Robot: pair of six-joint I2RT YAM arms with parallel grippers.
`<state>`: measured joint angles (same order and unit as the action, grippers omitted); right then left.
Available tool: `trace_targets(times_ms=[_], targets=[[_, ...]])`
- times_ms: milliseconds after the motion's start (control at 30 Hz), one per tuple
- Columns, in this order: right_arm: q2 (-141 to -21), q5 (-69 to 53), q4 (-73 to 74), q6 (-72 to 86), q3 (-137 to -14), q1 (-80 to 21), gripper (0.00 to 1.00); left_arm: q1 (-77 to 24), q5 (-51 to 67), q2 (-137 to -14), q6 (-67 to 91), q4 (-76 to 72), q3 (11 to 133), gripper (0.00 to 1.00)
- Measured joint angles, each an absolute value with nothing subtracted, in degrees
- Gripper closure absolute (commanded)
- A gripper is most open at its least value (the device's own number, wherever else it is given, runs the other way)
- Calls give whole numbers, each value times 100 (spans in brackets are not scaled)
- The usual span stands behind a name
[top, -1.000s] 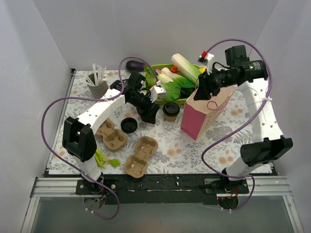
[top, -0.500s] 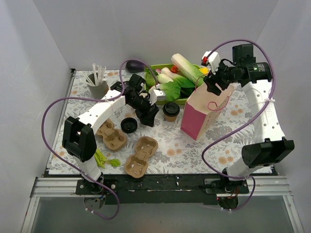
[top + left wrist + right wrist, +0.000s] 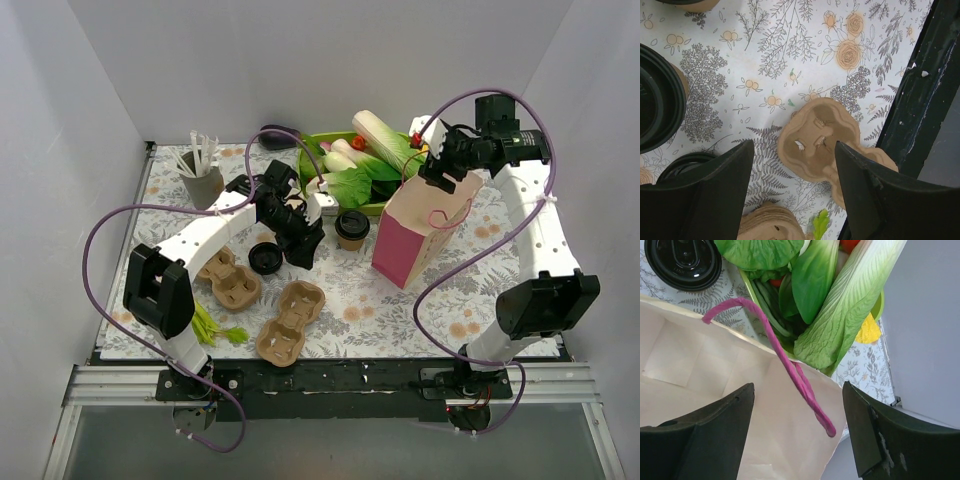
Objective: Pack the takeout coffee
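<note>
The left pincer (image 3: 794,150) was spread wide, empty, near 1 tan paper cup (image 3: 351,228), round black-lidded; the right pincer (image 3: 797,387) was spread wide over a pink paper bag (image 3: 405,245).

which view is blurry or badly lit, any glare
Top external: even light, sharp, no glare. Left wrist: the left gripper's fingers are dark, soft-edged; the pulp tray is crisp. Right wrist: the right gripper's fingers are near-black, the paper bag bright, not blown out.

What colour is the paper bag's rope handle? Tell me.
The handle is pink, clearest in the right wrist view.
</note>
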<state>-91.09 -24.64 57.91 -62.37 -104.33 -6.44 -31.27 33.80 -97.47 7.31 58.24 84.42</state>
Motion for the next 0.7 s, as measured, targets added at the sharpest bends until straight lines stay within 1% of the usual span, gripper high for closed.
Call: trace_targets(times_ms=[133, 233, 333, 367, 433, 467, 533, 567, 633, 700], targets=[[-9236, -2681, 5693, -6589, -10449, -644, 21, -3127, 3345, -9690, 729, 5843, 8370, 34], [-9325, -2834, 5688, -6834, -10449, -644, 24, -3127, 3343, -9686, 729, 5841, 8370, 34], [-9657, -2954, 5896, -7050, -10728, -644, 34, -3127, 3339, -9686, 729, 5846, 8370, 35], [-9832, -2993, 5970, -7096, -10919, -646, 42, -3127, 3339, -9686, 729, 5846, 8370, 35], [-10156, -3037, 6171, -7255, -11297, -642, 50, -3129, 3323, -9679, 727, 5843, 8361, 35], [-10276, -3046, 6276, -7323, -11441, -642, 58, -3131, 3299, -9664, 727, 5839, 8340, 35], [-10412, -3041, 6549, -7465, -11620, -639, 63, -3133, 3234, -9585, 722, 5826, 8226, 34], [-10438, -3033, 6683, -7533, -11684, -637, 67, -3133, 3201, -9546, 725, 5833, 8173, 34], [-10429, -2995, 6917, -7636, -11727, -633, 71, -3135, 3076, -9448, 722, 5865, 8077, 34], [-10363, -2939, 7067, -7682, -11705, -604, 79, -3135, 2954, -9356, 679, 5902, 8012, 34]])
